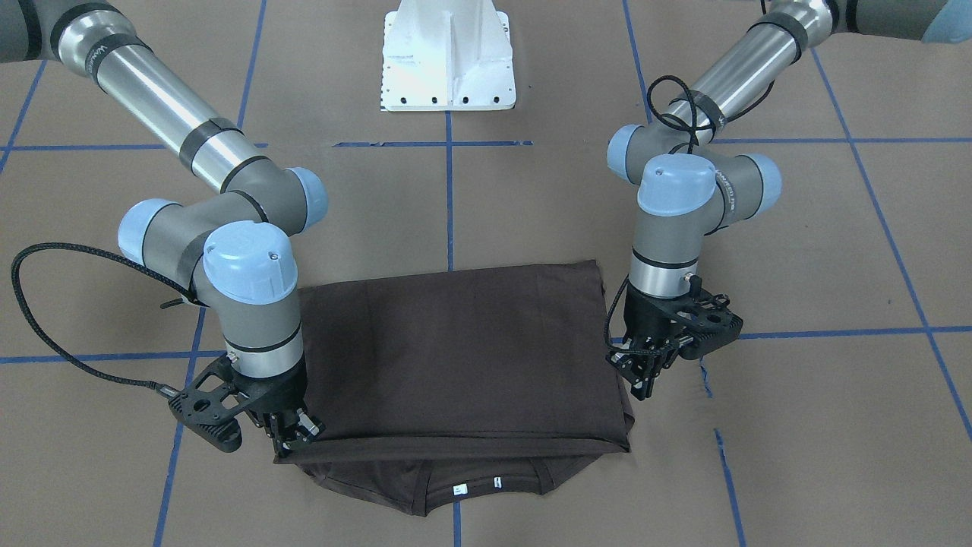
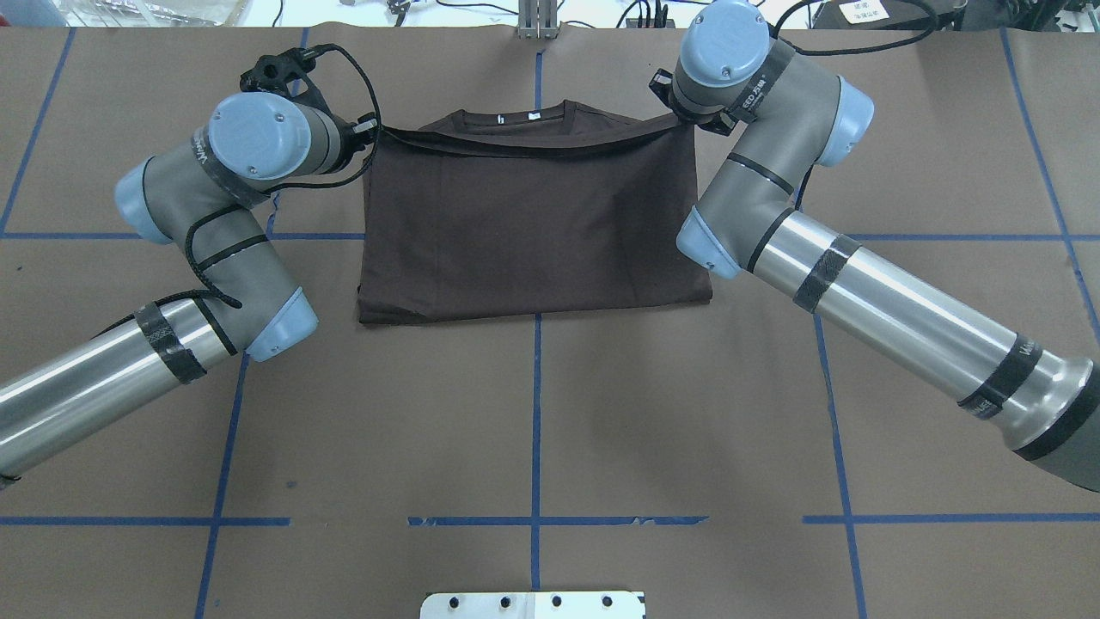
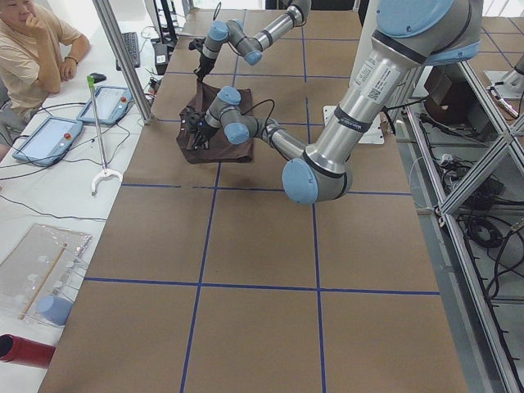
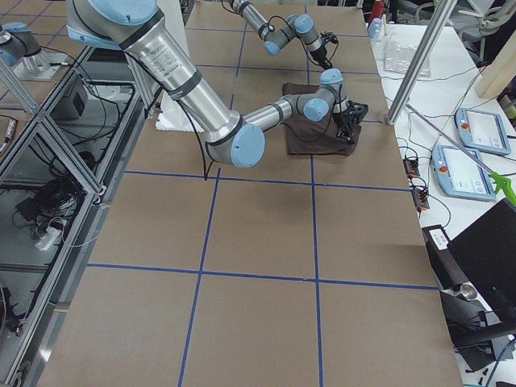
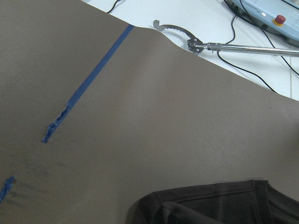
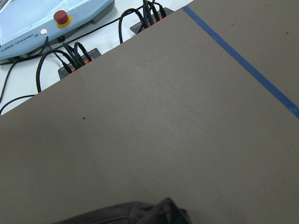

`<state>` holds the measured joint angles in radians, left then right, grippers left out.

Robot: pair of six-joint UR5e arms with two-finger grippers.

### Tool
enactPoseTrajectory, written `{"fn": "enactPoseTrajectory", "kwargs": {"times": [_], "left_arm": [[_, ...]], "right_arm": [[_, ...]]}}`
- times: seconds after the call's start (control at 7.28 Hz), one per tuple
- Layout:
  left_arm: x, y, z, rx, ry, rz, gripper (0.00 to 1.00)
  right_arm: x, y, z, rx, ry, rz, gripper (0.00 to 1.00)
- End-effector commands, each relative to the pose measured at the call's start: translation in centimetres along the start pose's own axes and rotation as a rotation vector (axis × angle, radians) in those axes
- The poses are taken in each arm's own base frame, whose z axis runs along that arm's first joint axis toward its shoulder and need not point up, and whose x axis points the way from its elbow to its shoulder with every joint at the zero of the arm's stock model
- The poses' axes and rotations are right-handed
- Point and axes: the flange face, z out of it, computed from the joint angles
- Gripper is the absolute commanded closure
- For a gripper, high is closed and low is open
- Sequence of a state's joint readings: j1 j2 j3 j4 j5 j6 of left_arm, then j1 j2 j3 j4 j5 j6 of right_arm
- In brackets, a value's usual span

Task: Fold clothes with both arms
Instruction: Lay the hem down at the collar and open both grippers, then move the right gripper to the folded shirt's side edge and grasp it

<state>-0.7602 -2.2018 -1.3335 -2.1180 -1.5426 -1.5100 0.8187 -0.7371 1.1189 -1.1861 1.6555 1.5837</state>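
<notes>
The dark brown T-shirt lies folded on the brown table, its lower half laid over toward the collar, which shows white tags. It also shows in the overhead view. My right gripper is shut on one corner of the folded-over edge. My left gripper is slightly open beside the other end of that edge, seen from overhead, where the edge runs straight between both wrists. The right fingers are hidden under the wrist there. The left wrist view shows shirt fabric low, the right wrist view a bunched bit.
The white robot base stands behind the shirt. Blue tape lines cross the table. Past the far edge lie a grabber tool, a teach pendant and cables. An operator sits there.
</notes>
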Motion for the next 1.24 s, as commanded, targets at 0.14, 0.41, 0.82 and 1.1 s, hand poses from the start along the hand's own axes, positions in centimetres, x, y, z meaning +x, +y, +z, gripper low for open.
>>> {"fn": "enactPoseTrajectory", "kwargs": {"times": [0.14, 0.41, 0.82, 1.1], "left_arm": [[-0.3, -0.4, -3.3, -0.002, 0.104, -0.004, 0.59], [-1.1, -0.1, -5.0, -0.046, 0.129, -0.013, 0.58], [-1.3, 0.6, -4.6, -0.053, 0.122, -0.01, 0.58], [-1.0, 1.1, -4.7, -0.062, 0.125, -0.034, 0.58]], "right_arm": [[-1.6, 1.1, -4.1, -0.047, -0.08, 0.015, 0.44], [5.4, 5.2, -5.3, -0.159, -0.098, 0.029, 0.32], [13.6, 11.9, -4.7, -0.23, -0.048, 0.08, 0.21], [15.5, 13.5, -3.6, -0.249, -0.014, 0.063, 0.21]]}}
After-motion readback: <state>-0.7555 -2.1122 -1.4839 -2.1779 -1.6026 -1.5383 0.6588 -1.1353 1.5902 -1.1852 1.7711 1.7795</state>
